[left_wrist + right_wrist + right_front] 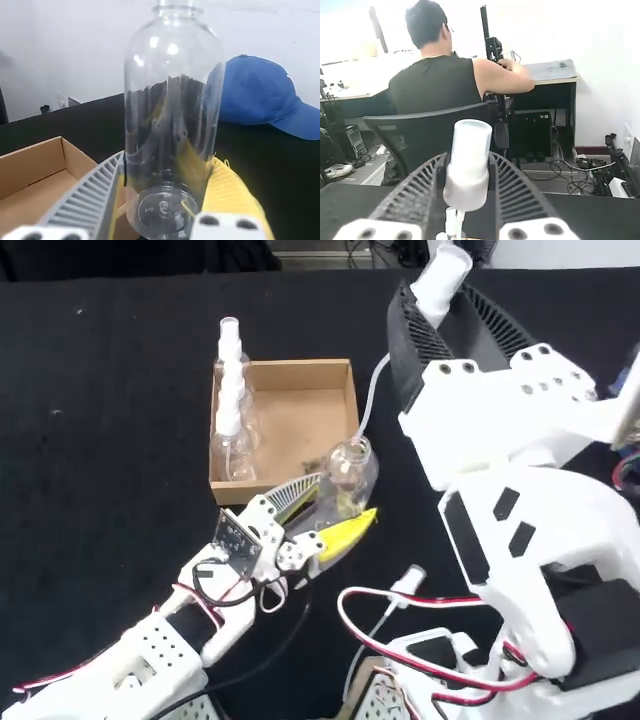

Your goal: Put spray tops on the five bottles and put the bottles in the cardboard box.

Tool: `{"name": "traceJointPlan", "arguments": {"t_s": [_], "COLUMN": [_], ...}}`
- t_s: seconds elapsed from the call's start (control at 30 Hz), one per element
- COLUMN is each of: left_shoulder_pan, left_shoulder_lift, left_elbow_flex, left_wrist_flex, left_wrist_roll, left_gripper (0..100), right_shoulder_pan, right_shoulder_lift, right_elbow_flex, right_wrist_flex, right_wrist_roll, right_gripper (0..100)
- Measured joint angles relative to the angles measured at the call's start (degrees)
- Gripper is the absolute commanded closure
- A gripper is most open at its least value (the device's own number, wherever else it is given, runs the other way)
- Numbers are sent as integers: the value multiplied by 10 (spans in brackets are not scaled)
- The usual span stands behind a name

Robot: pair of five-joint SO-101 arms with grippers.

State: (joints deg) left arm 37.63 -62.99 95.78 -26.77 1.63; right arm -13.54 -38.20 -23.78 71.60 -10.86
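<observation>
Found a tabletop (100, 390) covered in black and backed by a white wall (60, 50), with an office chair (420, 130) and a desk (550, 72) in the room beyond. Noted a blue cap (260, 95) lying on the black cover, wall behind it. Saw the cardboard box (285, 370) open-topped near the middle of the tabletop, with capped bottles (232, 430) standing in a row against its left wall. Found the left gripper (345, 497) with grey and yellow fingers clamped on the body of a clear bottle (172, 125) at the box's near right corner, upright, long axis vertical, open neck pointing up. Found the right gripper (467, 160) raised at the far right, fingers clamped on a white spray top (440, 280), head pointing up and away, thin tube (372, 390) trailing down toward the open neck; could not tell tip inside from tip just above. Spotted a spare spray top (405, 583) lying flat on the near tabletop, between the arms.
</observation>
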Motion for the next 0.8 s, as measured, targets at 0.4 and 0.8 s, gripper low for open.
{"name": "traceJointPlan", "arguments": {"t_s": [0.4,0.8], "left_shoulder_pan": [-69,-69], "left_shoulder_lift": [0,0], "left_elbow_flex": [0,0], "left_wrist_flex": [0,0], "left_wrist_roll": [0,0], "left_gripper": [970,970], "right_shoulder_pan": [-1,-1], "right_shoulder_lift": [0,1], "right_elbow_flex": [43,164], "right_wrist_flex": [-25,-141], "right_wrist_roll": [0,0], "right_gripper": [986,987]}}
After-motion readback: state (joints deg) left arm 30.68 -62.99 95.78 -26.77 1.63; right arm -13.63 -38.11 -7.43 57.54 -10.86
